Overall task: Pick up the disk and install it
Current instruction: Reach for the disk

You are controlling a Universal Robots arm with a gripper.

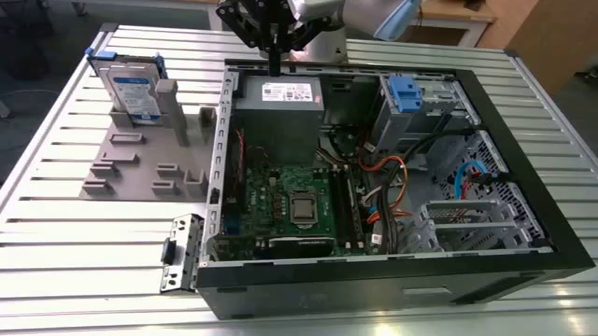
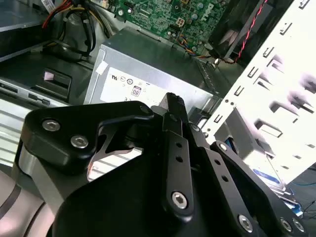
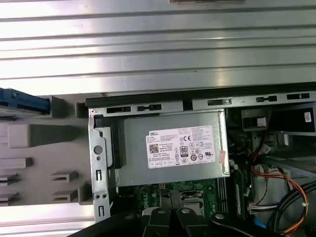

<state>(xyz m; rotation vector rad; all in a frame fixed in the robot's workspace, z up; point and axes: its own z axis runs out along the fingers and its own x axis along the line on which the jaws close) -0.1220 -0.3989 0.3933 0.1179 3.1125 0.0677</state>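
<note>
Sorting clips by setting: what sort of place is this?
Likely a robotics lab bench: an opened computer case on a slatted metal table, beside a grey fixture holding the disk upright.

The light grey arm [image 1: 369, 14] is leaning in at the top of the exterior view, with its wrist angled so that the black claw [image 1: 274, 68] is pointing straight down. The claw's two slim fingers [image 3: 158, 218] are sitting close together, gripping nothing. In the second wrist view its black linkage bars [image 2: 177, 163] are lying folded in toward the fingertips.
</note>
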